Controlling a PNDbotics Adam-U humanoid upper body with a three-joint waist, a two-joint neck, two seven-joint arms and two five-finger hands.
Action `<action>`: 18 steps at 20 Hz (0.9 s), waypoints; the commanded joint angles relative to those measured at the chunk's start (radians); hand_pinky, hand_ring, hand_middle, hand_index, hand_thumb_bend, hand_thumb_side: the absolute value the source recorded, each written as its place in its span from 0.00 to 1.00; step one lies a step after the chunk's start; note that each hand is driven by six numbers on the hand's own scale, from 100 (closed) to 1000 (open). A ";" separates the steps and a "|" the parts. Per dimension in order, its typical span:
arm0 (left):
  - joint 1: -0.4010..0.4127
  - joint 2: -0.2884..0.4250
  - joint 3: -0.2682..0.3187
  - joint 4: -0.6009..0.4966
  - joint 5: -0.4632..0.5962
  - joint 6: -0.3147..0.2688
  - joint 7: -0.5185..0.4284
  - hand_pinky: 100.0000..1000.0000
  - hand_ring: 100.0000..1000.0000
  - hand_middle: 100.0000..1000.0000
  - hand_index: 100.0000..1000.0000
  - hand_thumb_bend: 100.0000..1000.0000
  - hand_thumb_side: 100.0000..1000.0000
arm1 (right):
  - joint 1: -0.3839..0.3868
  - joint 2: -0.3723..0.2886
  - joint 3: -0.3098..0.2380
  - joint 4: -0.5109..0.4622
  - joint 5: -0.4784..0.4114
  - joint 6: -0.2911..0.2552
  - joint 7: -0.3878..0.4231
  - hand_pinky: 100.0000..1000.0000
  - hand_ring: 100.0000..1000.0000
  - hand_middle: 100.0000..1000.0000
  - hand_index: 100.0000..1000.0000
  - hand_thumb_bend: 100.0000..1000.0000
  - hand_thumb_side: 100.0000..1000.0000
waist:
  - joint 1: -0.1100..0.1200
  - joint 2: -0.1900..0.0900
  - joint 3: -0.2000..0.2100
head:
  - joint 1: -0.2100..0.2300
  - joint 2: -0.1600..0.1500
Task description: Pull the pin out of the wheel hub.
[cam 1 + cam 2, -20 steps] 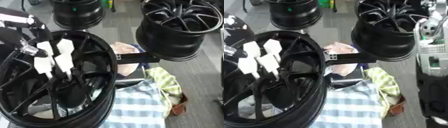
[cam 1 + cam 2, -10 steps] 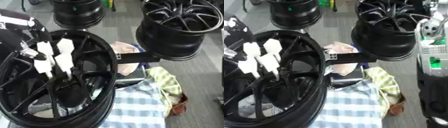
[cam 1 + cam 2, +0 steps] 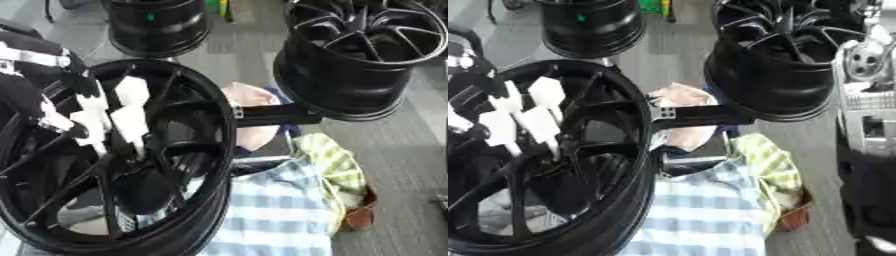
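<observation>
Reaching in from nine o'clock in the left eye view, the left hand (image 3: 105,117) brings its fingers to the white pins standing on the near hub (image 3: 188,80), pointing down toward its centre; whether they hold a pin I cannot tell. The hub's rim runs off the frame at nine and six o'clock. A striped cloth (image 3: 276,212) lies at five o'clock.

In the right eye view, a second hub (image 3: 776,75) stands at one o'clock and a third (image 3: 592,27) at eleven, bare grey floor (image 3: 671,55) between them. The right hand shows at the right edge, near three o'clock.
</observation>
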 commanded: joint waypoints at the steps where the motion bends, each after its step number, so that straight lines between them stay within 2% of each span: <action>1: -0.007 0.045 0.012 -0.015 -0.006 0.000 -0.007 0.78 0.73 0.62 0.75 0.52 0.48 | -0.013 -0.011 -0.008 -0.015 -0.006 0.000 -0.008 0.73 0.71 0.67 0.80 0.00 0.22 | 0.002 -0.011 0.000 | 0.000 -0.001; 10: 0.009 0.041 0.002 0.000 -0.032 0.007 -0.013 0.78 0.75 0.66 0.82 0.52 0.47 | -0.010 -0.010 -0.011 -0.016 -0.013 0.000 -0.014 0.73 0.71 0.66 0.80 0.00 0.23 | 0.001 -0.009 -0.001 | -0.003 -0.010; 18: 0.008 0.029 -0.007 0.012 -0.042 0.023 -0.011 0.77 0.72 0.63 0.80 0.51 0.45 | -0.007 -0.010 -0.012 -0.016 -0.018 -0.001 -0.018 0.73 0.71 0.67 0.80 0.00 0.23 | 0.000 -0.008 0.000 | -0.002 -0.013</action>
